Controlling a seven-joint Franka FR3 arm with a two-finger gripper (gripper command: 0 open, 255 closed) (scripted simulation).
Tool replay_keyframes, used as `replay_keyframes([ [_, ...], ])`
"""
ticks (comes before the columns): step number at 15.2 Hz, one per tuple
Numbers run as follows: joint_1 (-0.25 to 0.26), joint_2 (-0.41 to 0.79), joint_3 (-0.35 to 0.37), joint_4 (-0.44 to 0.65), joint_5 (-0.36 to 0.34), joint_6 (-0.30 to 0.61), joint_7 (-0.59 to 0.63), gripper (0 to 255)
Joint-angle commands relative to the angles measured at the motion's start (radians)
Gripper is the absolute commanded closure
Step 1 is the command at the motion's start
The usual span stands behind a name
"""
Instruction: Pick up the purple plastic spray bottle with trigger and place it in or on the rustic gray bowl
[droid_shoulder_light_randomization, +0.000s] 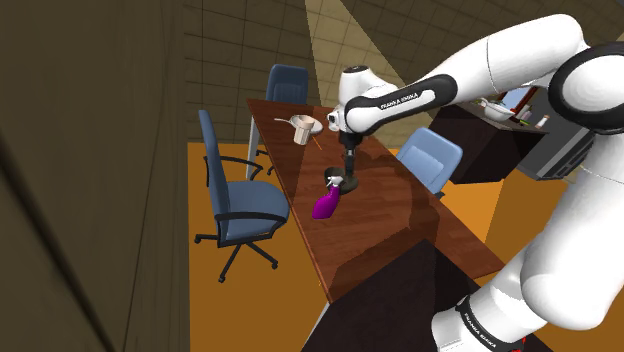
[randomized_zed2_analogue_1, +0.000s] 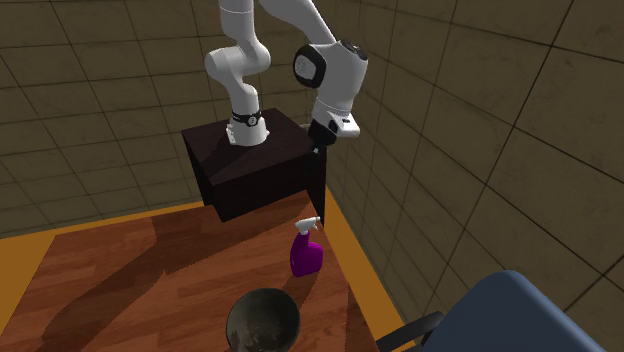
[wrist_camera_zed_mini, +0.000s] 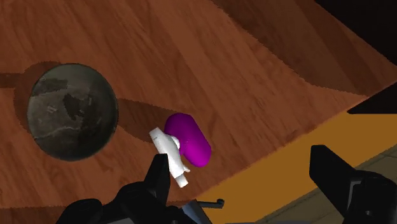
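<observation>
The purple spray bottle (droid_shoulder_light_randomization: 325, 204) with a white trigger head stands upright on the brown wooden table (droid_shoulder_light_randomization: 380, 215), close to the table's long edge. In the second exterior view the spray bottle (randomized_zed2_analogue_1: 306, 256) is a short way from the grey bowl (randomized_zed2_analogue_1: 262, 320), which sits empty on the table. My gripper (droid_shoulder_light_randomization: 350, 172) hangs above the bottle, open and holding nothing. In the wrist view the spray bottle (wrist_camera_zed_mini: 189, 140) lies just ahead of one finger (wrist_camera_zed_mini: 156, 182), off to the side of the gripper (wrist_camera_zed_mini: 242, 175), and the bowl (wrist_camera_zed_mini: 73, 111) is beyond it.
Blue office chairs stand around the table: one (droid_shoulder_light_randomization: 237, 200) at its long side by the bottle, one (droid_shoulder_light_randomization: 287, 84) at the far end, one (droid_shoulder_light_randomization: 430, 157) on the other side. The dark stand (randomized_zed2_analogue_1: 255, 165) abuts the table. Orange floor (wrist_camera_zed_mini: 305, 137) lies past the edge.
</observation>
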Motion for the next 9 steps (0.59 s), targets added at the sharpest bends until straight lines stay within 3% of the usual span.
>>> replay_keyframes([
  [1, 0.003, 0.074, 0.000, 0.037, -0.035, 0.018, -0.032, 0],
  [9, 0.028, 0.375, -0.007, 0.226, -0.172, 0.062, -0.146, 0],
])
